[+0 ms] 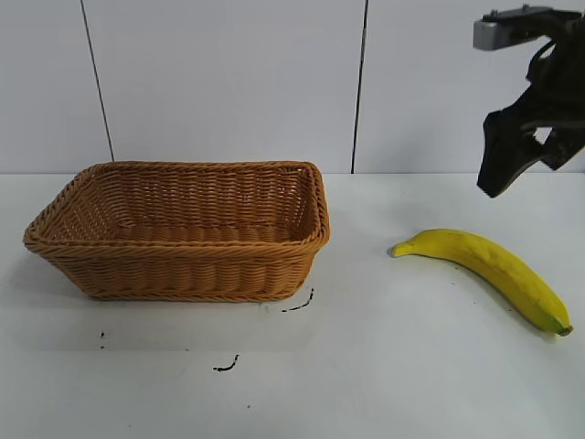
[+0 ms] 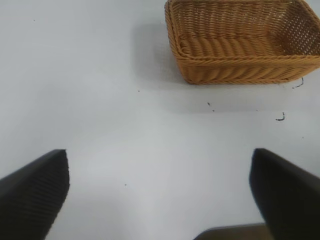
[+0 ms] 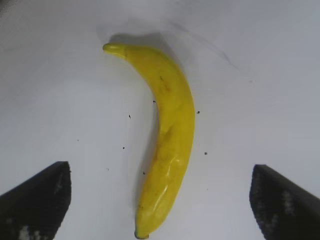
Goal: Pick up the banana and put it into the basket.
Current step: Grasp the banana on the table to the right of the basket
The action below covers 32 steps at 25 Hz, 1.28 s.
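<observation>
The yellow banana point(image 1: 489, 270) lies flat on the white table at the right, stem tip toward the basket, dark end at the far right. The tan-orange wicker basket point(image 1: 183, 229) stands at the left and holds nothing. My right gripper point(image 1: 512, 160) hangs open above and behind the banana, touching nothing. In the right wrist view the banana point(image 3: 170, 135) lies lengthwise between the two wide-apart fingertips point(image 3: 37, 200). My left gripper point(image 2: 160, 195) is open over bare table, off the exterior view; the basket point(image 2: 240, 42) shows far from it.
Small black marks point(image 1: 297, 305) dot the table in front of the basket. A white panelled wall point(image 1: 228, 82) stands behind the table.
</observation>
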Tool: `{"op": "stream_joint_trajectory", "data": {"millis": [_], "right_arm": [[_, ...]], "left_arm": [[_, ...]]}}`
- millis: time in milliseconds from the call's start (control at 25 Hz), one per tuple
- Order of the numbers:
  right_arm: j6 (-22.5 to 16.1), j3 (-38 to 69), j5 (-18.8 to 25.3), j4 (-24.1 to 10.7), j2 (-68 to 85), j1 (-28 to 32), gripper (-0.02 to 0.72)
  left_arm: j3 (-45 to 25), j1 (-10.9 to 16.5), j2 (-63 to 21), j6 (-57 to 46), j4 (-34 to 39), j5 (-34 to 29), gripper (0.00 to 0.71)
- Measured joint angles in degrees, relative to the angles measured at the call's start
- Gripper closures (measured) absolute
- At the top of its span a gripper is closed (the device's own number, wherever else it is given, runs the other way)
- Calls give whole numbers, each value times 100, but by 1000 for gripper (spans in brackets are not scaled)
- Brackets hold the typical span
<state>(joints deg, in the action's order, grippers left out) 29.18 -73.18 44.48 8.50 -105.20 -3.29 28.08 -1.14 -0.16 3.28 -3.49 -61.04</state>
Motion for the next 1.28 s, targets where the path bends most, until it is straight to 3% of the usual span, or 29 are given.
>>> {"op": "stream_joint_trajectory", "data": {"millis": [400,640,760,920,1120,1280], "right_arm": [[-442,-5,-1058,11,-1386,0,8],[-567,-5,-1123,11,-1577,0,9],[-692,-5,-1123,11,-1582,0,88],[-974,-5,-1129,-34,-1582,0,405],[-1036,-76,-1008,-182,-1582,0,386],[-1036,-538,-221,-266,-1382,0,386]], "left_arm": [[0,0,0,0,0,0,15],[0,0,0,0,0,0,15],[0,0,0,0,0,0,15],[0,0,0,0,0,0,15],[0,0,0,0,0,0,15],[0,0,0,0,0,0,15]]}}
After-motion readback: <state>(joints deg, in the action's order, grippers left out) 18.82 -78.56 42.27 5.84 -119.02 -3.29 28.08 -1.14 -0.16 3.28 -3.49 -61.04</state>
